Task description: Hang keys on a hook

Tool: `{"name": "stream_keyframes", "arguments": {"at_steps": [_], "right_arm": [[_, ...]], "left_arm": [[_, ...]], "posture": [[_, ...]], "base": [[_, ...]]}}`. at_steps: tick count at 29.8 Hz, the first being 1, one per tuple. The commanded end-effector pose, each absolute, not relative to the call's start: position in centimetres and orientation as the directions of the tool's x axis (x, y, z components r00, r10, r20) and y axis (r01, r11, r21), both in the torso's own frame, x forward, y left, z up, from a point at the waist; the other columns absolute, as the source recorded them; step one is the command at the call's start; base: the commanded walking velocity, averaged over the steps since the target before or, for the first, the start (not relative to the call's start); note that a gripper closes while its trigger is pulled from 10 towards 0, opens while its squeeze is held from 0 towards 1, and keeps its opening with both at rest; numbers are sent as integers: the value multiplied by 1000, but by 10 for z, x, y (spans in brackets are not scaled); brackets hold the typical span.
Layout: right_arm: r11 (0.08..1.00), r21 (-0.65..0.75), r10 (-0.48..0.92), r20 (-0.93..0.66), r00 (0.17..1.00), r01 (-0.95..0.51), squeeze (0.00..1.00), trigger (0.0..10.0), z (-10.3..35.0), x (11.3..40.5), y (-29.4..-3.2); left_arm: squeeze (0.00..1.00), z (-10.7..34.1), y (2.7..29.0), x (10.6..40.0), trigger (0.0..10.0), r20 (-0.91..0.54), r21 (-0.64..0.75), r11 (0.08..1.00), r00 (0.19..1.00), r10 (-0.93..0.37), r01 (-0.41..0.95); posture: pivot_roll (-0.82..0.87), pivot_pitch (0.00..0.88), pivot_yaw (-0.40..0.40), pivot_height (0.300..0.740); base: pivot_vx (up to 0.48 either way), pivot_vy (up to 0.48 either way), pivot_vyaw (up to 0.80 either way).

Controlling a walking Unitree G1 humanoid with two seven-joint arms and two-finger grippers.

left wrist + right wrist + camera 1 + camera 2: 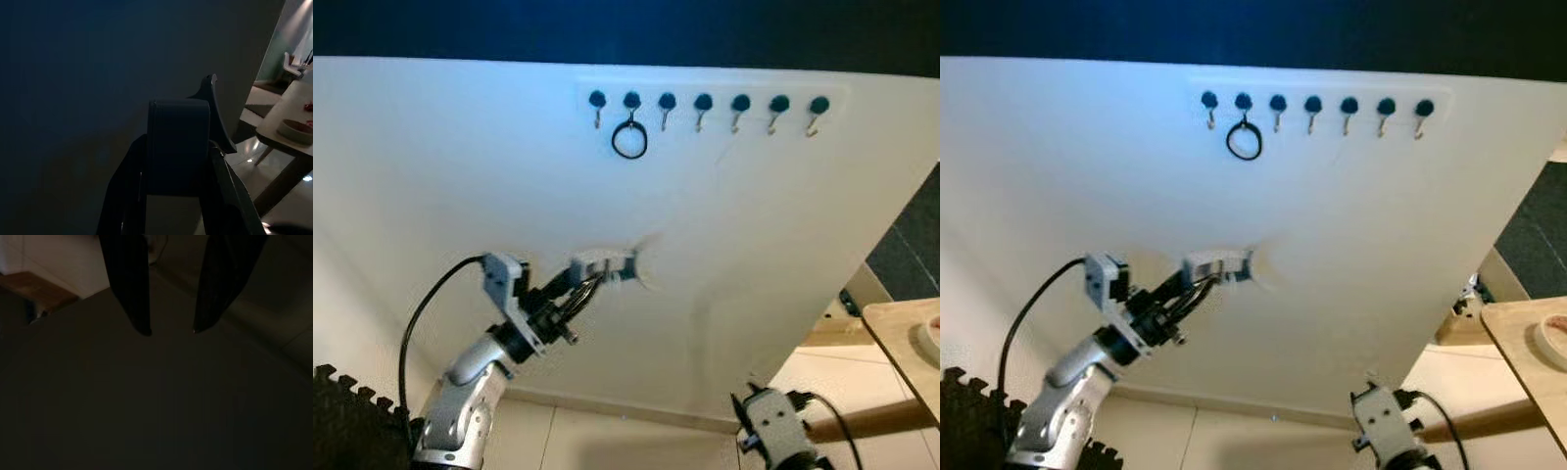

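Seven dark-knobbed hooks (705, 106) line a white wall, a black ring (629, 140) hanging from the second. Below, the left gripper (590, 278) is clamped on a blurred pale key fob (603, 264), details unclear. The right gripper (169, 331) hangs low in shadow, fingers parted

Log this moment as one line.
left gripper: shut on keys, raised toward wall | right gripper: open, moving low | hooks: black ring on second
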State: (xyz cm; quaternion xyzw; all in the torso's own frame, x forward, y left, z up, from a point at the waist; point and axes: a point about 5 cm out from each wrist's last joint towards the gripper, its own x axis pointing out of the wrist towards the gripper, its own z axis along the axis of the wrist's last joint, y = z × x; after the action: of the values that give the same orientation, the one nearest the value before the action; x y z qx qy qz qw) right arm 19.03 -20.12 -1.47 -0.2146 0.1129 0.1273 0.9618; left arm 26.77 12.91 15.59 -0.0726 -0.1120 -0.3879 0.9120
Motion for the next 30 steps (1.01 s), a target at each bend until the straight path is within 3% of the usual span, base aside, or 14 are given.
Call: {"name": "stream_keyframes", "arguments": {"at_steps": [1,5,6,8,9,10,20,30], "right_arm": [[868,-375,208,-320,924,-325,0,10000,-24,188,-194],[858,-364,231,-356,906,-362,0,10000,-31,188,-183],[856,-358,236,-372,898,-373,0,10000,-35,191,-176],[857,-364,222,-379,899,-365,0,10000,-37,194,-173],[866,-357,216,-366,905,-351,0,10000,-36,197,-172],[867,-356,217,-359,908,-348,0,10000,-35,199,-171],[864,-381,200,-336,920,-328,0,10000,-33,204,-175],[866,-386,198,-321,926,-319,0,10000,-32,204,-177]], "left_arm": [[0,166,120,265,0,299,4,674,642,-706,739],[0,178,112,265,0,335,52,670,619,-710,740],[0,190,106,269,4627,363,127,680,604,-709,722],[0,196,103,271,4627,374,168,689,601,-706,705],[0,204,104,276,8863,398,218,722,615,-680,657],[0,210,106,280,10000,417,248,747,629,-657,616],[0,245,117,298,10000,530,316,850,665,-527,422],[0,259,127,304,10000,595,268,897,672,-441,351]], "posture": [[28,74,20,740],[30,78,17,740],[34,78,16,740],[34,78,16,740],[37,78,16,740],[37,78,17,740],[32,75,23,740],[35,70,21,740]], "base": [[0,0,0],[0,0,0],[0,0,0],[0,0,0],[0,0,0],[0,0,0],[0,0,0],[0,0,0]]}}
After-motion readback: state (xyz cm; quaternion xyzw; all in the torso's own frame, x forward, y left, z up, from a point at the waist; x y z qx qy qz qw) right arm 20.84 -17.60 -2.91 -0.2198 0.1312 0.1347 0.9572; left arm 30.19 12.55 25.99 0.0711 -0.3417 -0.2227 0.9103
